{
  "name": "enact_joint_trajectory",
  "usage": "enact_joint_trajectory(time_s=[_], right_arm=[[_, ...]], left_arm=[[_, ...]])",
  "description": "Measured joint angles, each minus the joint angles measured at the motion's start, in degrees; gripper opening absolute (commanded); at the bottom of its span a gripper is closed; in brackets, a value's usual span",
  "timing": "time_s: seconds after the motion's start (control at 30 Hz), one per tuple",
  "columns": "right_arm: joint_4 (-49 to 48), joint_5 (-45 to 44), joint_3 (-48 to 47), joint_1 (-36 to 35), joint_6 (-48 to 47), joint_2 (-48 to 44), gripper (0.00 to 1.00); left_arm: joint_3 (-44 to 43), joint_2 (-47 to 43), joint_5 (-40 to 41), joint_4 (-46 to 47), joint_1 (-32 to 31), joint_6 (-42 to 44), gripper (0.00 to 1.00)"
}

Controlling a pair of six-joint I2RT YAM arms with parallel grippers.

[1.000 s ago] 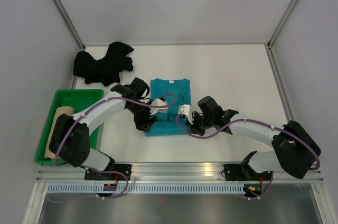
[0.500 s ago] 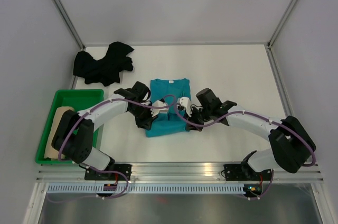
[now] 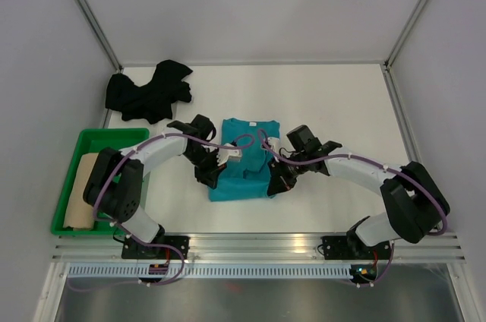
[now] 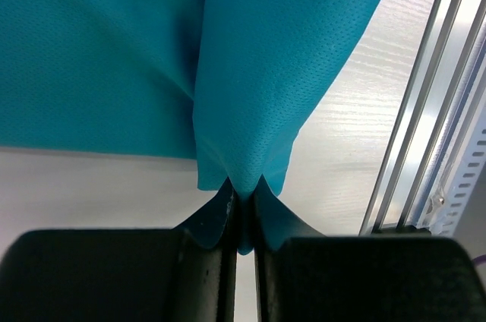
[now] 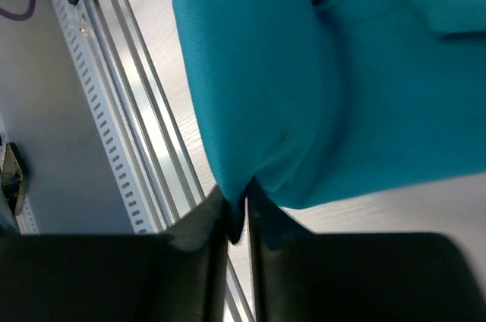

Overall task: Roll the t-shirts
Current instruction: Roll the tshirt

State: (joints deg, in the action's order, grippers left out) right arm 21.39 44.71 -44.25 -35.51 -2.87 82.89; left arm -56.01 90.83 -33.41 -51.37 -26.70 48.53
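The teal t-shirt (image 3: 241,166) lies folded flat on the table (image 3: 334,102). My left end effector (image 4: 243,202) is clenched on its near left corner, a peak of cloth pinched between the fingers — my right end effector (image 5: 237,214) grips the near right corner the same way. The black t-shirt (image 3: 148,93) lies crumpled beyond the teal one, to its left. The tan roll (image 3: 82,193) rests in the green tray (image 3: 114,134), further left.
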Motion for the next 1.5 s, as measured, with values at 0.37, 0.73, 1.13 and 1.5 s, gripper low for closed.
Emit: enact_joint_trajectory(time_s=[0.37,0.73,1.13,1.5], right_arm=[[-4.74,-7.04,6.69,7.34,8.33,-4.87,0.48],[-24.09,-9.81,16.04,7.19,19.32,-10.08,0.53],[-34.01,-17.42,17.07,7.13,25.81,-2.27,0.06],[-34.10,-21.57,17.38,7.13,26.36,1.05,0.06]], left_arm=[[-5.92,8.81,-0.26,0.57,0.02,-0.15,0.21],[-7.06,9.94,0.33,1.27,0.02,-1.18,0.31],[-7.45,10.38,1.97,4.28,0.20,-5.20,0.32],[-7.45,10.73,6.95,8.07,0.39,-9.01,0.33]])
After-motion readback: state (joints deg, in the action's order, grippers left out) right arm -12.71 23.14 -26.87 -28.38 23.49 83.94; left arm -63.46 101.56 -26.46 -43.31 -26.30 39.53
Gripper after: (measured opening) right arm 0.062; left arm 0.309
